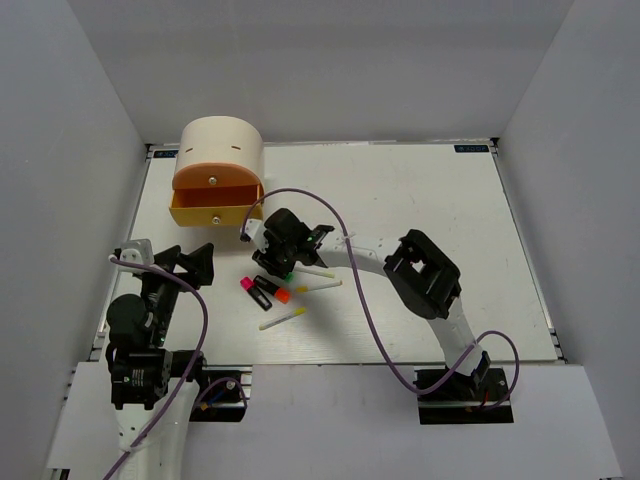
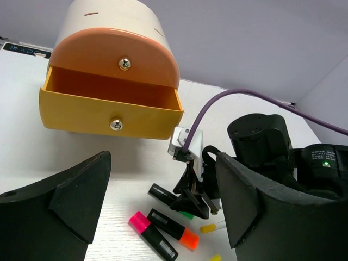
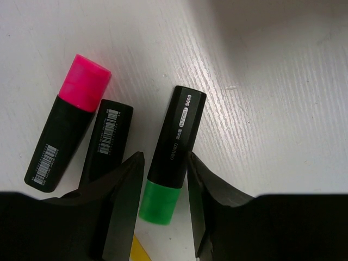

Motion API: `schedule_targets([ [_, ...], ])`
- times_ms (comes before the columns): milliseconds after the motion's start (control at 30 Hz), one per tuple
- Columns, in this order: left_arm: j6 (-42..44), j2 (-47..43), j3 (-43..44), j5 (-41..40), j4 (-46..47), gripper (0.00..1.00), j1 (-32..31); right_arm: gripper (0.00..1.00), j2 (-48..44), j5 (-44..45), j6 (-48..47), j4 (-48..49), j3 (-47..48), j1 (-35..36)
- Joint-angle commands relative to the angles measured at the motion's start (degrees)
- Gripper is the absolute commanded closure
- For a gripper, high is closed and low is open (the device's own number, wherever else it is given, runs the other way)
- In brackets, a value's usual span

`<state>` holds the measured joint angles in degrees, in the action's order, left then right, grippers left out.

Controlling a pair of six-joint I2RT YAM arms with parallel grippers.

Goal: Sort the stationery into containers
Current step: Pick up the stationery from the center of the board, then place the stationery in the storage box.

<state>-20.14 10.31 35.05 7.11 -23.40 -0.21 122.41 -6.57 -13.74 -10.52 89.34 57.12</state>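
Note:
The green-capped highlighter (image 3: 175, 147) lies flat on the white table, and my right gripper (image 3: 166, 163) stands open astride it, one finger on each side near the cap. Beside it lie the pink-capped highlighter (image 3: 68, 122) and a second black one (image 3: 109, 138), orange-capped (image 2: 174, 228) in the left wrist view. Three thin sticks with yellow tips (image 1: 283, 318) lie close by. The cream drum organiser (image 1: 220, 175) stands at the back left, its lower yellow drawer (image 2: 109, 114) pulled out. My left gripper (image 2: 163, 163) hovers open and holds nothing, short of the highlighters.
The right arm (image 1: 425, 275) reaches across the middle of the table from the right. A purple cable (image 1: 345, 250) loops over it. Grey walls close in the table on three sides.

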Motion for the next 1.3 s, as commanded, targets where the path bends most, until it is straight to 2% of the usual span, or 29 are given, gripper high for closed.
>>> schedule_targets([
  [0,0.63,-0.11,-0.24,1.06,-0.07,0.12,0.3,0.56,-0.24,0.77,0.2,0.94,-0.65,0.36],
  [367,0.63,-0.11,-0.24,1.06,-0.07,0.12,0.3,0.54,-0.86,1.91,-0.33,2.18,-5.05,0.27],
  [467,0.63,-0.11,-0.24,1.06,-0.07,0.12,0.3,0.62,-1.38,1.82,-0.5,1.3,-5.4,0.27],
  [500,0.63,-0.11,-0.24,1.06,-0.07,0.12,0.3,0.7,-1.56,1.65,-0.76,1.03,-5.49,0.27],
  [600,0.63,-0.11,-0.24,1.06,-0.07,0.12,0.3,0.82,-4.8,0.33,-1.73,0.59,-7.42,0.36],
  [867,0.63,-0.64,-0.77,1.06,-0.07,0.12,0.3,0.99,-22.82,-3.45,-7.87,-2.92,-9.71,0.97],
  [933,0.63,-0.64,-0.77,1.06,-0.07,0.12,0.3,0.99,-26.07,-1.8,-10.25,-2.75,-9.36,0.97],
  [1067,0.63,-0.64,-0.77,1.06,-0.07,0.12,0.3,0.97,-26.52,1.64,-15.51,-1.34,-7.26,0.97],
  [1167,0.63,-0.64,-0.77,1.06,-0.07,0.12,0.3,0.96,-23.01,4.8,-19.64,-1.43,-3.22,1.59],
  [1267,0.63,-0.64,-0.77,1.06,-0.07,0.12,0.3,0.96,-20.03,8.76,-23.61,3.2,1.26,2.11],
])
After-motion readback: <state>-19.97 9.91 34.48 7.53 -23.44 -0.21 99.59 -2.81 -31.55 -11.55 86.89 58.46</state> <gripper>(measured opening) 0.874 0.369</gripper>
